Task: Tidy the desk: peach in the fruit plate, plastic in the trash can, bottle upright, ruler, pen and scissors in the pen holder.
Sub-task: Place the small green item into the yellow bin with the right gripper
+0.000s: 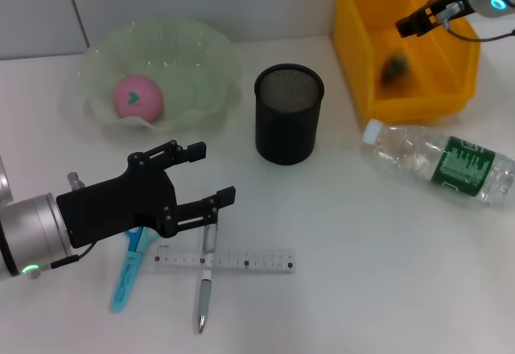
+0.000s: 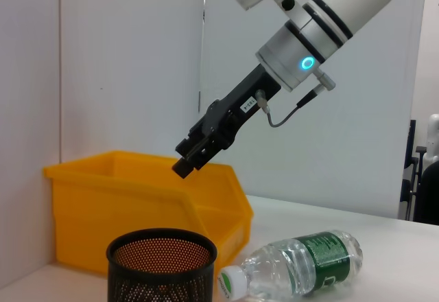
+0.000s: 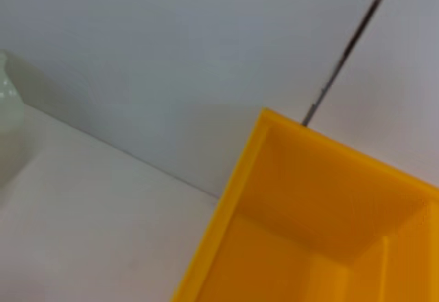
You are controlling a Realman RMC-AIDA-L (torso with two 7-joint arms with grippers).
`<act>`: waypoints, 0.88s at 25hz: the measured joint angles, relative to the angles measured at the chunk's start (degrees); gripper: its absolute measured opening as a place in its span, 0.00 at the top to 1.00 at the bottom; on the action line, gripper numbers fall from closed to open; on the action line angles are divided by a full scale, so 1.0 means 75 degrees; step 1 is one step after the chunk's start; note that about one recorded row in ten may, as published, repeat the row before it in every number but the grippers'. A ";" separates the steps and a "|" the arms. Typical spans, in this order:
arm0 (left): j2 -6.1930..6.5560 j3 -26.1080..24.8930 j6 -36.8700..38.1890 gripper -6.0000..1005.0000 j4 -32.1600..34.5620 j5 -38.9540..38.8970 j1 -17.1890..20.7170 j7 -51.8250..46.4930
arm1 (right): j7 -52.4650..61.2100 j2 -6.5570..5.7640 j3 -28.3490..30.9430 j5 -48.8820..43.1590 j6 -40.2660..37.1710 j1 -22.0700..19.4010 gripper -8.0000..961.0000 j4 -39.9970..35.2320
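Seen from the head camera on a white desk: left gripper point(image 1: 203, 175) at 8 o'clock, fingers spread apart, hovering over pen point(image 1: 205, 280), ruler point(image 1: 233, 261) and blue scissors point(image 1: 129, 272). Pink peach point(image 1: 137, 96) already in green fruit plate point(image 1: 205, 64) at 11 o'clock. Black mesh pen holder point(image 1: 288, 114) near centre. Bottle point(image 1: 441, 163) lying flat at 3 o'clock. Right gripper point(image 1: 405, 26) above yellow trash can point(image 1: 354, 40) at 1 o'clock, fingers about half open, dark crumpled plastic point(image 1: 394, 68) inside.
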 joint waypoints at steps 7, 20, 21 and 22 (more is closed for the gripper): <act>0.0003 0.0010 0.0007 0.20 0.0022 0.0000 0.0001 -0.0008 | 0.0021 0.0003 0.0052 -0.0001 -0.0653 0.0061 0.25 -0.0343; 0.0009 0.0000 0.0012 0.20 0.0012 0.0001 0.0000 -0.0019 | -0.1160 -0.0069 0.0617 0.0025 -0.6303 -0.0005 0.12 -0.3121; 0.0007 0.0000 0.0013 0.20 0.0015 0.0001 0.0000 -0.0021 | -0.1347 -0.0085 0.0655 0.0014 -0.6386 -0.0020 0.12 -0.3072; 0.0006 0.0000 0.0016 0.20 0.0023 0.0001 0.0000 -0.0023 | -0.1509 -0.0103 0.0675 0.0008 -0.6440 -0.0040 0.12 -0.3025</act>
